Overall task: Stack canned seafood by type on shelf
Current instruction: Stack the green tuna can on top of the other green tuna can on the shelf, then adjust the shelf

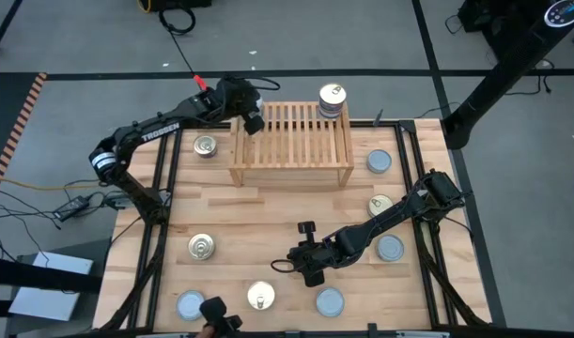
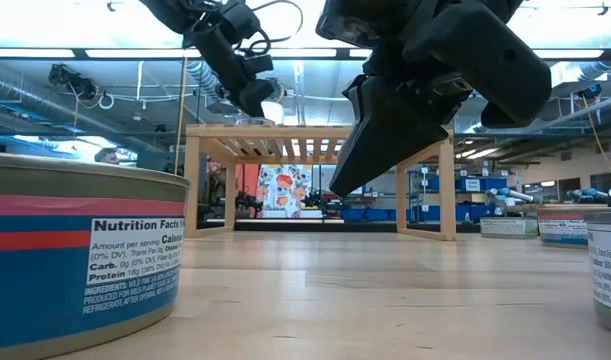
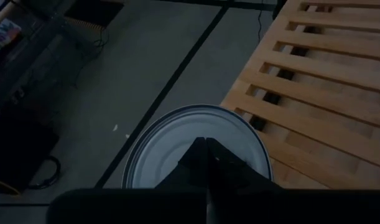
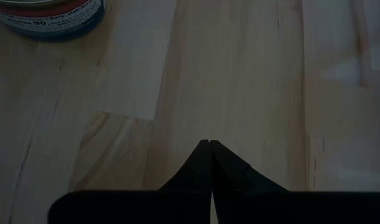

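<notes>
I see the shelf (image 1: 291,145) at the far middle of the table (image 1: 268,211). On its far right corner stands a short stack of tins (image 1: 332,100) with a golden lid on top; how many are in it I cannot tell. The left gripper (image 1: 253,121) is over the far left corner of the shelf, fingers pressed together. In its wrist view a silvery tin (image 3: 171,140) sits right under the closed fingertips, at the shelf's edge; the gripper hides its near part, and I cannot tell if the fingers touch the lid.

The right gripper (image 1: 310,268) is low over the bare wood in the near middle, also closed, holding nothing. Its wrist view shows only planks and one tin cut off at the picture edge (image 4: 50,15).

Other tins lie loose on the table: a golden one (image 1: 205,145) left of the shelf, a silvery one (image 1: 379,161) to its right, more along the near edge. One golden tin (image 1: 380,204) is half hidden by the right arm. In the low view a big blue tin (image 2: 80,260) blocks the left side.
</notes>
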Controlling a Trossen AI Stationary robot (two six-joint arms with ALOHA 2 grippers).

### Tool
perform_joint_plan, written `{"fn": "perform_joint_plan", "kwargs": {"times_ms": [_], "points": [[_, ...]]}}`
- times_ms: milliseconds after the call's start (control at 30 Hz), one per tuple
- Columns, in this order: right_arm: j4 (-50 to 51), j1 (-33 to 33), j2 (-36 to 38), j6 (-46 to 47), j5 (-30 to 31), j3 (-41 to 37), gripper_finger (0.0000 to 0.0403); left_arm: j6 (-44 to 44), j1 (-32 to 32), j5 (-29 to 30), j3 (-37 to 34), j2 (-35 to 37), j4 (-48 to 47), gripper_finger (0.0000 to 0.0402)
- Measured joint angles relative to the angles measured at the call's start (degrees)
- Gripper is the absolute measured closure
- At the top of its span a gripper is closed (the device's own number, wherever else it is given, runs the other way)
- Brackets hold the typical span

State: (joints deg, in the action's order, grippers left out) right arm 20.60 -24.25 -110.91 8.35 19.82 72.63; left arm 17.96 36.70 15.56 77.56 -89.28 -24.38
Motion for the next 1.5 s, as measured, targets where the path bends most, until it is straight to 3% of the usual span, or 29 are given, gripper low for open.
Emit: {"fn": "perform_joint_plan", "kwargs": {"times_ms": [300,633,767,1100,1500], "points": [[-0.4,0.0,0.0,-0.4,0.0,0.0,0.0395,0.1,-2.0,0.0,1.7,0.7,-2.9,0.04],[-1.0,-0.1,0.0,-0.6,0.0,0.0,0.0395,1.3,-5.2,0.4,1.8,2.6,4.1,0.04],[-1.1,-0.2,0.0,-1.1,0.0,0.0,0.0395,5.6,-7.4,1.2,0.8,4.7,8.3,0.0401],[-1.8,-0.2,0.0,-2.4,0.1,0.0,0.0395,7.2,-17.6,1.0,-20.4,15.2,35.2,0.0401],[-3.4,0.0,-0.1,-4.1,3.9,0.0,0.0395,2.6,-36.7,0.8,-40.0,25.5,47.8,0.0401]]}}
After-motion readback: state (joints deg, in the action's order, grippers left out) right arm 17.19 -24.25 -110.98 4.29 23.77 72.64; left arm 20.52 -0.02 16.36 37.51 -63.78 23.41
